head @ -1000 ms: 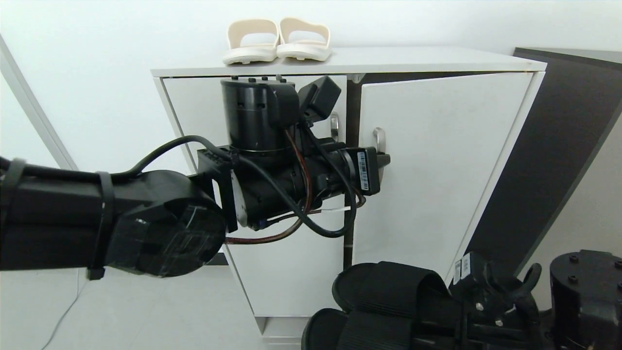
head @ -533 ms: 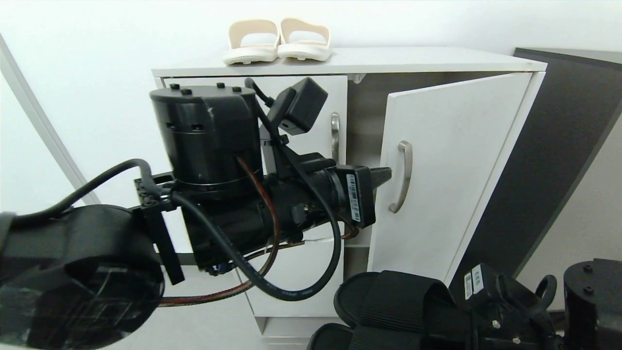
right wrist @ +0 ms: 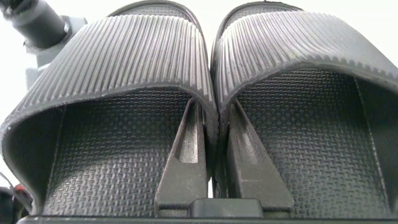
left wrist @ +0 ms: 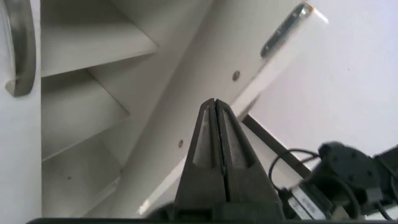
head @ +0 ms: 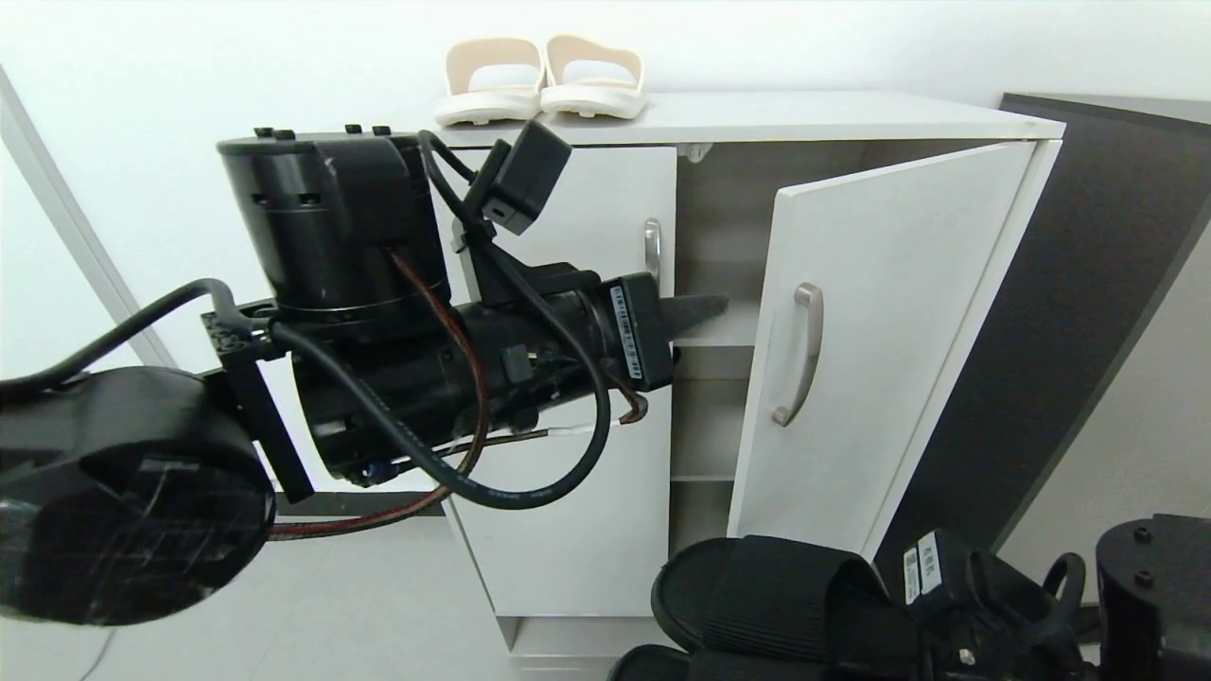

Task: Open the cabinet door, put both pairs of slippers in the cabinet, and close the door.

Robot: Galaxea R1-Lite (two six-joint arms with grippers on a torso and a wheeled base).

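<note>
Cabinet door (head: 880, 331) stands ajar, right side; left gripper (left wrist: 215, 124) at the gap, fingers (left wrist: 202, 149) together, empty; right gripper (right wrist: 214, 109) pinches black slippers (head: 757, 586), near right; cream slippers (head: 541, 80) atop the cabinet (head: 804, 113).

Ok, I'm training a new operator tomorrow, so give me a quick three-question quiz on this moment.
1. True or false: the right cabinet door stands open.
2. The cream slippers lie: A on the cabinet's top, B inside it, C under it.
3. What is the right gripper shut on?
Key: 1 true; 2 A; 3 the black slippers.
</note>
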